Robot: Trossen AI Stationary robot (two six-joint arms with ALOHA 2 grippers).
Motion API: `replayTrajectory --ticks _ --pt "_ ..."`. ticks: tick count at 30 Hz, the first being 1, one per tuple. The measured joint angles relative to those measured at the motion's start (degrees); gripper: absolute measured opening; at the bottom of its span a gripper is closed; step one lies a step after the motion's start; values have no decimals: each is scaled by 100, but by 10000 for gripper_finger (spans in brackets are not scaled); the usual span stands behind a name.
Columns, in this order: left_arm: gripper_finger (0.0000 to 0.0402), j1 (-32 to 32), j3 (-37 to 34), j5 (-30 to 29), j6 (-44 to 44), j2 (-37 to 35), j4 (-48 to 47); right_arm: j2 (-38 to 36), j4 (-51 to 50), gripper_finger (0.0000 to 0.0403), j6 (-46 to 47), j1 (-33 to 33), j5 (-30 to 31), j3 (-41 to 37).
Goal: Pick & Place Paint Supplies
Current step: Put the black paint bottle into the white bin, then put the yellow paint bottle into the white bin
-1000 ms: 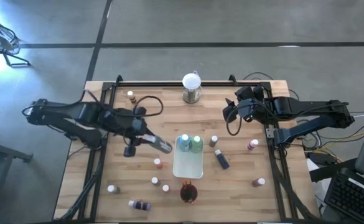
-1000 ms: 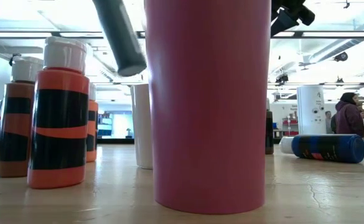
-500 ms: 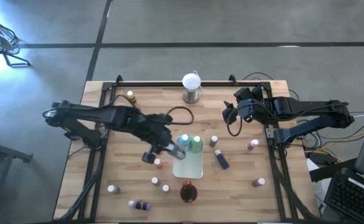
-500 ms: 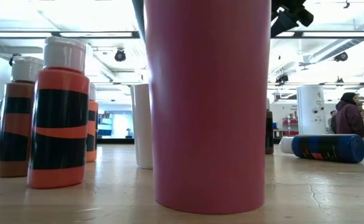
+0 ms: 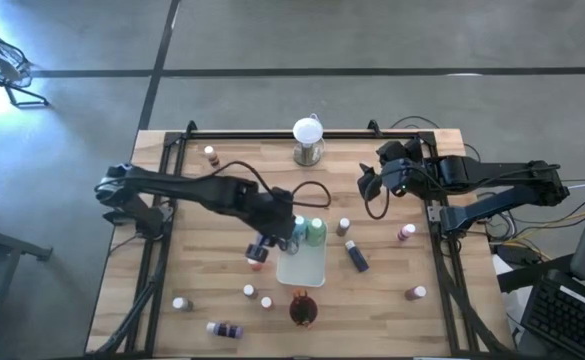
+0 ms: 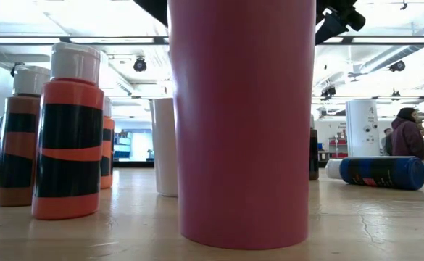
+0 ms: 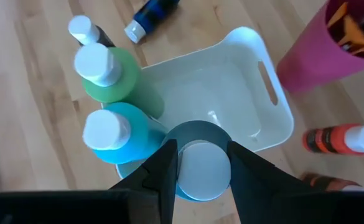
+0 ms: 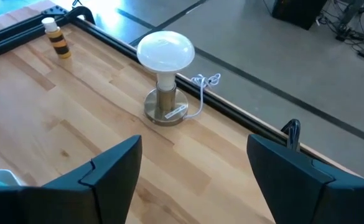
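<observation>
left gripper (image 7: 197,171) carried its bottle (image 7: 197,167) over the tray (image 7: 275,118) (right's opened).

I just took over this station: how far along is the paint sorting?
Done: a teal bottle and a green bottle stand in the white tray. In hand: the left gripper holds a grey bottle over the tray. Left: several bottles lie about the table, including a blue one. The right gripper waits, open.

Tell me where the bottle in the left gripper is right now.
High view: the left gripper holds the grey bottle over the white tray's left end, right beside the teal bottle and green bottle standing there.
</observation>
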Motion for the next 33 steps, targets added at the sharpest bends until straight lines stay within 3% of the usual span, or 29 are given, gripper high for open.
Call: replayTrajectory --ticks 13,20,24,33 --pt "123 18 -7 -60 290 459 8 0 -2 248 -41 -2 0 -43" --pt "204 24 -9 -337 362 482 11 0 2 235 -42 -2 0 -203" --pt "225 20 59 -454 350 458 -39 0 2 240 41 -2 -3 -345" --pt "225 20 342 -850 -75 -356 -766 0 7 266 76 2 -245 -421"
